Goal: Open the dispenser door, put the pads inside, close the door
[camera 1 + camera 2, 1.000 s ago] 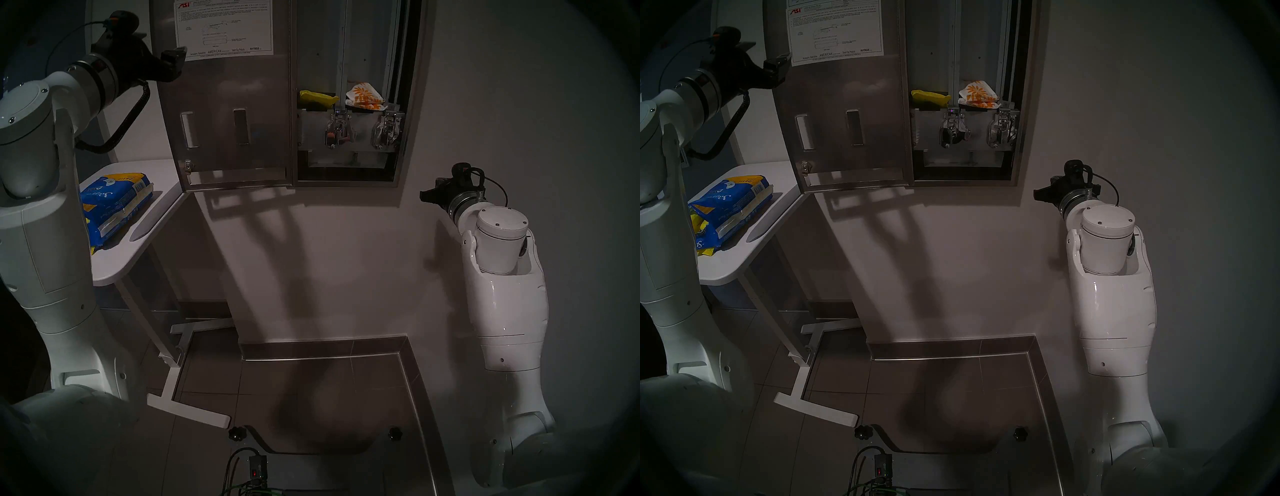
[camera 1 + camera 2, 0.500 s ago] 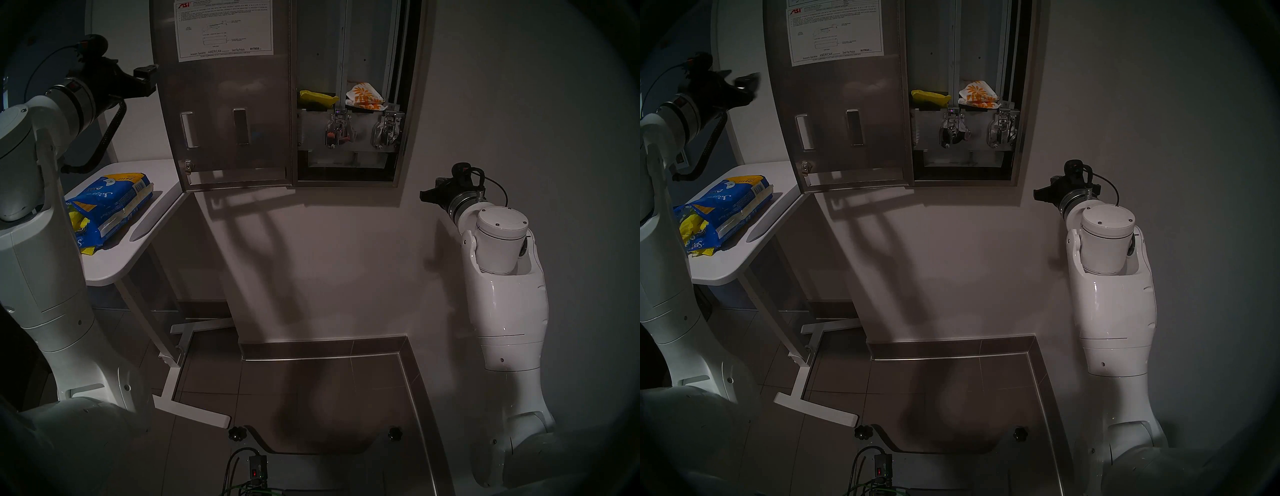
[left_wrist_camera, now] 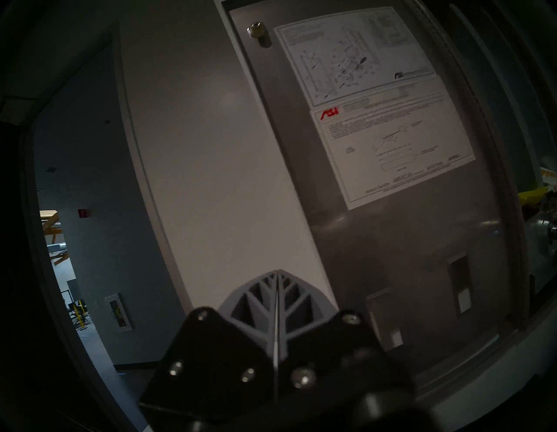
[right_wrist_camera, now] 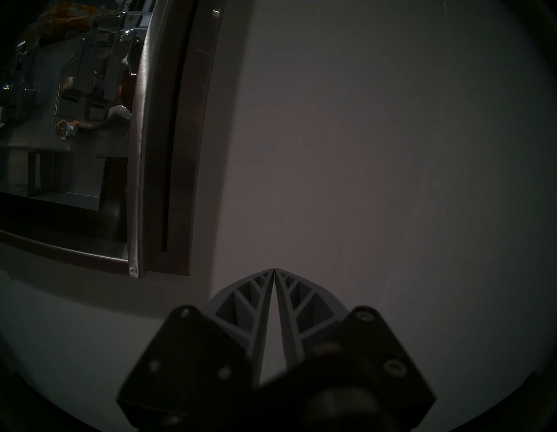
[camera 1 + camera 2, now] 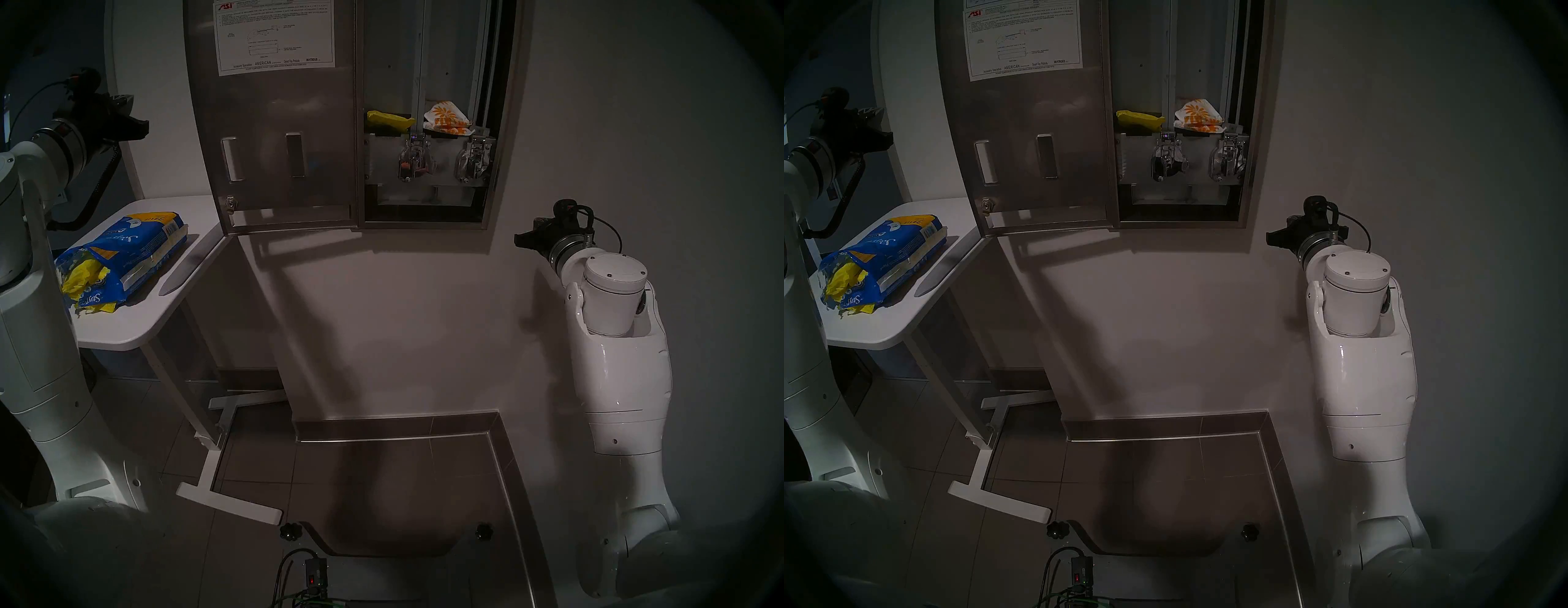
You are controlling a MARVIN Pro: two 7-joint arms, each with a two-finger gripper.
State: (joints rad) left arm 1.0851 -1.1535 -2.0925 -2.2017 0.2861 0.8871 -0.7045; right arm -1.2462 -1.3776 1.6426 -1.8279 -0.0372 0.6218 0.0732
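the dispenser door [image 5: 275, 127] stands swung wide open to the left of the dispenser cabinet [image 5: 502, 127], its back facing the room with the white instruction sheet [image 5: 273, 34] stuck near the top and two vertical slots lower down. inside the cabinet, one yellow pad [image 5: 388, 119] lies on the left shelf above the chrome mechanisms, and a white packet with orange flowers [image 5: 445, 116] lies on the right shelf beside it. more yellow pads [image 5: 82, 276] spill from the torn end of the blue plastic bag [image 5: 131, 254] on the white table [image 5: 140, 327], which sits low and left of the open door.

the left gripper [image 3: 277, 274] hangs in the air left of the door's free edge, apart from it, well above the table; in the left wrist view its grey ribbed fingers [image 3: 256, 301] are pressed together with only a thin seam between them and nothing in them. the right gripper [image 4: 274, 270] points at the bare wall just right of the cabinet's lower right corner, its fingers [image 4: 301, 301] meeting at the tips with a narrow wedge of gap behind, holding nothing.
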